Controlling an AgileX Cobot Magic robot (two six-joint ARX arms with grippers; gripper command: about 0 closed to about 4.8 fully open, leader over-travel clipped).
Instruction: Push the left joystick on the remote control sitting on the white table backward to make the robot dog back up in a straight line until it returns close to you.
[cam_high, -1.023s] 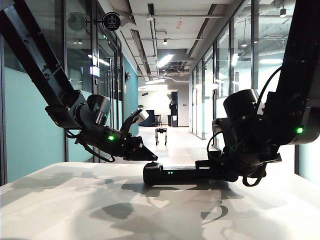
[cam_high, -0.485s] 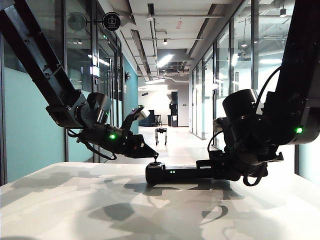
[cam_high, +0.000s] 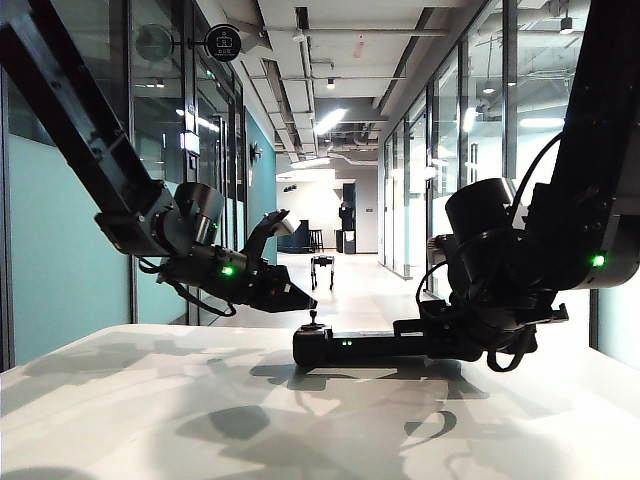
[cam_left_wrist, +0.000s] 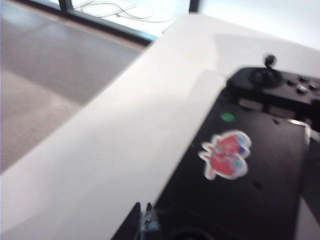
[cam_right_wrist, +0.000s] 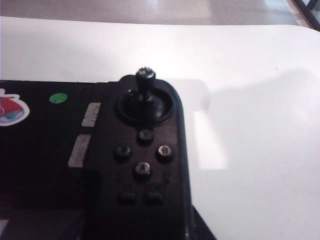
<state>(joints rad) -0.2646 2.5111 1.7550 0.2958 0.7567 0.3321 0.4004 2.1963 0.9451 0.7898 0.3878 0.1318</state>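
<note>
Hovering just above the left joystick (cam_high: 313, 319), the left end effector (cam_high: 303, 303) has lifted clear since a second ago.
Its jaws are shut. Right end effector (cam_high: 440, 340) is hidden behind the remote control (cam_high: 370, 346) on the bench (cam_high: 150, 400); its grip is unclear. Robot dog (cam_high: 321, 268) stands far down the corridor.

Beneath me the white table (cam_left_wrist: 115, 135) runs toward grey floor. On it lies the remote control (cam_left_wrist: 250, 165), black, bearing a red sticker (cam_left_wrist: 226, 154) and a green dot (cam_left_wrist: 227, 117). At its far end one joystick (cam_left_wrist: 269, 64) stands upright beside small round buttons (cam_left_wrist: 301, 88).
</note>
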